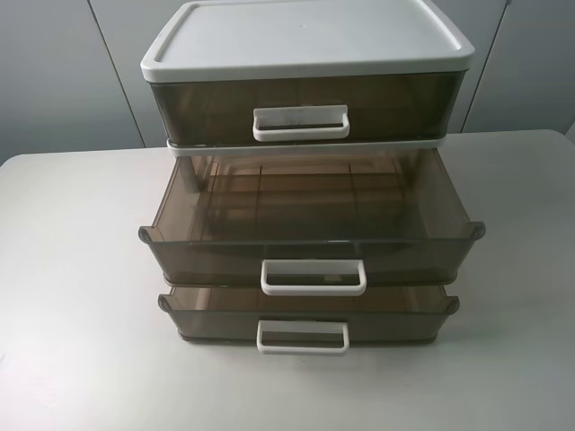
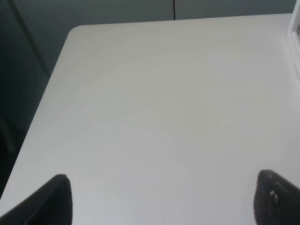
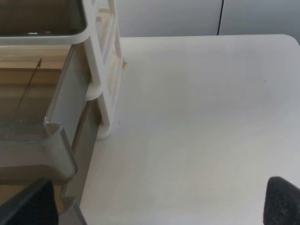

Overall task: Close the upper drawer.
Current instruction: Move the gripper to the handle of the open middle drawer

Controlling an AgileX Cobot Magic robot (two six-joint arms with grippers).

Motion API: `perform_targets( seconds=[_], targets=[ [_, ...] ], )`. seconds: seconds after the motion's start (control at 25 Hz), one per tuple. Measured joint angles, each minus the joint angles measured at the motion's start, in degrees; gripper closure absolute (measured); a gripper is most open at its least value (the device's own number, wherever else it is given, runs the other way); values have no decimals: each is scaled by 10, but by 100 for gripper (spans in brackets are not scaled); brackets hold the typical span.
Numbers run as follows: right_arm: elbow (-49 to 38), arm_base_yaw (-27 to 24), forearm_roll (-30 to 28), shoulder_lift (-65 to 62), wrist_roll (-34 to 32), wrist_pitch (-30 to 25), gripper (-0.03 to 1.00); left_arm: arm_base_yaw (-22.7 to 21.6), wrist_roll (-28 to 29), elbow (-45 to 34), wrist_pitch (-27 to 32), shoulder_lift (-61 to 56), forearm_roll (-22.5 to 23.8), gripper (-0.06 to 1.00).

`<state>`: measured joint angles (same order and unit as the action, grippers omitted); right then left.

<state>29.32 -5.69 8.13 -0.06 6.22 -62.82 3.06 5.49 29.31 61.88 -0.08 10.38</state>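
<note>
The cabinet [image 1: 305,36] stands on the table [image 1: 72,269]. Its top drawer [image 1: 301,103] sits flush, the middle drawer [image 1: 310,256] is pulled far out and the lowest drawer [image 1: 305,319] about as far, so the target is judged to be the middle drawer, the upper of the two open. The left gripper [image 2: 164,199] is spread wide over bare table. The right gripper [image 3: 158,204], likewise spread and empty, hangs just beside the middle drawer's front corner [image 3: 56,140]. Hazards: a push at this corner instead of the handle [image 1: 313,277] may rack and jam the drawer; a hard push may slide the whole cabinet backward — nothing braces it.
</note>
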Motion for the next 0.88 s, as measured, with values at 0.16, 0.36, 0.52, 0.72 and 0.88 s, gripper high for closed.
perform_targets(
  seconds=[0.16, 0.36, 0.52, 0.72, 0.88],
  targets=[
    [0, 0, 0, 0, 0, 0, 30, 0, 0, 0, 0, 0, 0, 20],
    [0, 0, 0, 0, 0, 0, 30, 0, 0, 0, 0, 0, 0, 20],
    [0, 0, 0, 0, 0, 0, 30, 0, 0, 0, 0, 0, 0, 20],
    [0, 0, 0, 0, 0, 0, 30, 0, 0, 0, 0, 0, 0, 20],
    [0, 0, 0, 0, 0, 0, 30, 0, 0, 0, 0, 0, 0, 20]
  ],
)
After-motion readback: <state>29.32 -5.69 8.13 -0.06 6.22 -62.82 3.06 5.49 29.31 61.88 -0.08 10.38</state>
